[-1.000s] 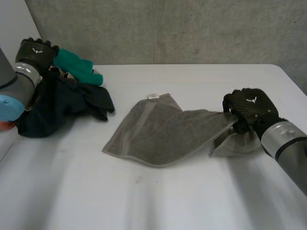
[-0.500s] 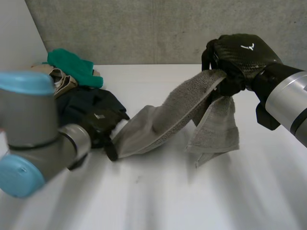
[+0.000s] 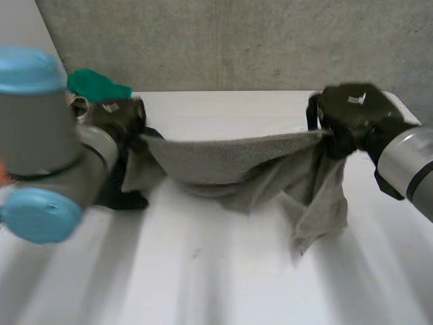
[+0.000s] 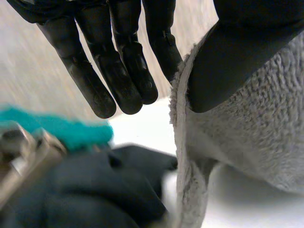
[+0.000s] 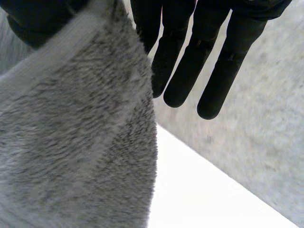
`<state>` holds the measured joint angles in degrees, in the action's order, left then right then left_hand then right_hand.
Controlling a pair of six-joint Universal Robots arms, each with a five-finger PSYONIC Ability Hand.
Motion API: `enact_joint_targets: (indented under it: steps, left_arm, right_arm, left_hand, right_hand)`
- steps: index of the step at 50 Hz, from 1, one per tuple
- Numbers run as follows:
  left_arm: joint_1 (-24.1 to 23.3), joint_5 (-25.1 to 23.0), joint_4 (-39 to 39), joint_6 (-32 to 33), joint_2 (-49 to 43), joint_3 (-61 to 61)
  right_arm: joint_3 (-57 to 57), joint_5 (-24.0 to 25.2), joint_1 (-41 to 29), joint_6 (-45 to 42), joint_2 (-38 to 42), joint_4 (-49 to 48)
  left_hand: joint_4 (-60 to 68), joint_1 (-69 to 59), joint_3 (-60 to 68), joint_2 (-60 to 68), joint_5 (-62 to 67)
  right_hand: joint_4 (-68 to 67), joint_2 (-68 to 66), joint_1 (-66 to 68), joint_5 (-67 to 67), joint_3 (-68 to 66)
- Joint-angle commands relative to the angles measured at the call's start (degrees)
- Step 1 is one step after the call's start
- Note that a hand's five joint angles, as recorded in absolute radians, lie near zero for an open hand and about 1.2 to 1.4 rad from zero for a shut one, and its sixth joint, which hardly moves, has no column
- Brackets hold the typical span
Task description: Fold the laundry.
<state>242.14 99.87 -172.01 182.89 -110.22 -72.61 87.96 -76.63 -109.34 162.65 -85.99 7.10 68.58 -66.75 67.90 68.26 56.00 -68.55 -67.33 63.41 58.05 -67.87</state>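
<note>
Stretching a grey towel (image 3: 223, 162) between 2 hands, the robot holds it over the middle of a white table (image 3: 223, 284). The left hand (image 3: 118, 116) has 1 end and the right hand (image 3: 352, 115) the other, well apart.

The left wrist view shows the left hand's fingers (image 4: 118, 61) straight, with the thumb (image 4: 228, 61) pressing the towel's hemmed edge against the nearest finger. The right wrist view shows the same kind of hold: straight fingers (image 5: 190, 66) on 1 side of the cloth, the thumb (image 5: 28, 19) on the other, the towel pinched between them.

In front of the towel, the table's near half lies bare from side to side. Behind it, a strip of bare top runs to the far edge, where a concrete wall (image 3: 237, 40) rises. The right hand hangs near the table's far right corner. Room is tighter at the left: dark clothes (image 3: 125, 198) lie just beside and below the left hand, with a teal cloth (image 3: 95, 84) beyond them at the far left corner.

The towel's upper edge runs almost straight between the hands, dipping a little in the middle. Below it the thick pile bunches in loose folds and sags low toward the table. A long flap drops from the right hand; whether its tip touches the table cannot be told.
</note>
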Motion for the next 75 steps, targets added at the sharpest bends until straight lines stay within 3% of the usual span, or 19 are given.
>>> enact_joint_targets:
  steps: [1, 2, 5, 9, 13, 20, 28, 29, 33, 34, 41, 46, 52, 56, 60, 61, 65, 75]
  left_arm:
    - [1.05, -8.72, -0.34, 5.28, 7.83, -1.22]
    - [0.53, -8.38, -0.08, 5.89, 7.74, -0.78]
    - [-0.35, -5.93, 0.8, 5.98, 7.48, 2.19]
    - [-1.32, -3.11, 2.9, 5.9, 6.78, 6.24]
    - [-2.46, -2.14, 5.89, 6.07, 6.78, 9.5]
    - [-5.8, -2.75, 9.68, 5.9, 7.12, 13.45]
    - [-6.68, -2.22, 10.38, 6.86, 9.94, 14.51]
    - [-6.51, -2.22, 10.29, 7.12, 10.2, 14.51]
    - [-5.01, -2.84, 10.56, 8.44, 10.82, 13.81]
    - [-4.23, -3.01, 10.73, 8.97, 10.82, 13.11]
    - [-0.71, -4.95, 10.56, 10.73, 8.54, 8.1]
    - [1.84, -7.85, 10.47, 12.66, -0.5, 6.6]
    - [2.99, -9.34, 10.38, 15.47, -10.62, 15.72]
    - [2.9, -10.48, 8.46, 15.92, -14.23, 28.72]
    - [3.42, -10.57, -2.16, 13.73, -12.57, 40.6]
    - [3.86, -9.96, -8.36, 11.98, -11.08, 43.31]
    - [4.3, -6.98, -18.06, 7.41, -8.7, 43.96]
    - [5.71, -6.71, -15.46, 6.25, -8.08, 34.04]
  right_arm:
    - [2.83, 7.54, -0.43, -22.18, 9.07, -1.91]
    - [2.66, 8.5, -2.18, -25.68, 11.43, -2.17]
    - [1.61, 7.12, -4.03, -27.21, 14.96, -2.17]
    - [-0.85, 1.41, -3.17, -19.52, 15.86, -1.91]
    - [-1.56, -1.24, -1.23, -6.32, 12.08, -0.51]
    - [2.21, -1.25, 3.16, 11.17, 6.28, 2.83]
    - [8.1, -1.16, 6.5, 13.57, 6.01, 2.49]
    - [8.54, -1.07, 6.77, 13.14, 6.01, 2.22]
    - [9.77, -0.63, 8.0, 9.71, 6.18, 0.99]
    - [9.78, -0.02, 8.35, 7.79, 6.71, 0.55]
    - [5.57, 1.48, 9.49, -4.87, 10.57, 2.65]
    - [-2.42, 0.6, 9.06, -16.55, 15.22, 8.8]
    - [-14.72, -1.59, 6.25, -19.91, 20.42, 8.55]
    - [-26.85, -3.26, 4.66, -20.27, 23.23, -0.3]
    - [-33.37, -7.56, 4.31, -16.76, 23.06, -16.29]
    - [-33.55, -9.4, 4.48, -14.49, 22.02, -23.46]
    - [-31.11, -12.22, 5.19, -9.3, 18.42, -38.42]
    - [-23.89, -7.05, 7.56, -6.12, 16.47, -36.28]
  left_hand:
    - [11.42, -13.25, 12.1, 11.74, 14.0]
    - [11.42, -13.25, 12.1, 11.74, 14.0]
    - [11.42, -13.25, 12.1, 11.74, 14.0]
    - [11.42, -13.25, 12.1, 11.74, 14.0]
    - [11.42, -13.25, 12.1, 11.74, 14.0]
    - [11.42, -13.25, 12.1, 11.74, 14.0]
    - [11.42, -13.25, 12.1, 11.74, 14.0]
    - [11.42, -13.25, 12.1, 11.74, 14.0]
    - [11.42, -13.25, 12.1, 11.74, 14.0]
    - [11.42, -13.25, 12.1, 11.74, 14.0]
    - [11.42, -13.25, 12.1, 11.74, 14.0]
    - [11.42, -13.25, 12.1, 11.74, 14.0]
    - [11.42, -13.25, 12.1, 11.74, 14.0]
    - [11.42, -13.25, 12.1, 11.74, 14.0]
    - [11.42, -13.25, 12.1, 11.74, 14.0]
    - [11.42, -13.25, 12.1, 11.74, 14.0]
    - [11.42, -13.25, 12.1, 11.74, 14.0]
    - [11.42, -13.25, 12.1, 11.74, 14.0]
  right_hand:
    - [-11.45, -12.67, 16.59, 11.95, -12.13]
    - [-3.77, -4.99, 8.91, 4.27, -4.45]
    - [35.7, 34.47, -30.55, -35.19, 35.01]
    - [52.11, 50.88, -46.96, -51.6, 51.42]
    - [54.35, 53.12, -49.2, -53.84, 53.66]
    - [45.29, 44.06, -40.14, -44.78, 44.6]
    - [31.67, 30.44, -26.52, -31.16, 30.98]
    - [28.47, 27.25, -23.33, -27.97, 27.79]
    - [-9.32, -10.55, 14.47, 9.83, -10.01]
    - [-11.43, -12.65, 16.57, 11.93, -12.11]
    - [-11.45, -12.67, 16.59, 11.95, -12.13]
    - [-11.45, -12.67, 16.59, 11.95, -12.13]
    - [-11.45, -12.67, 16.59, 11.95, -12.13]
    - [-11.45, -12.67, 16.59, 11.95, -12.13]
    - [-11.45, -12.67, 16.59, 11.95, -12.13]
    - [-11.45, -12.67, 16.59, 11.95, -12.13]
    - [-11.45, -12.67, 16.59, 11.95, -12.13]
    - [-11.45, -12.67, 16.59, 11.95, -12.13]
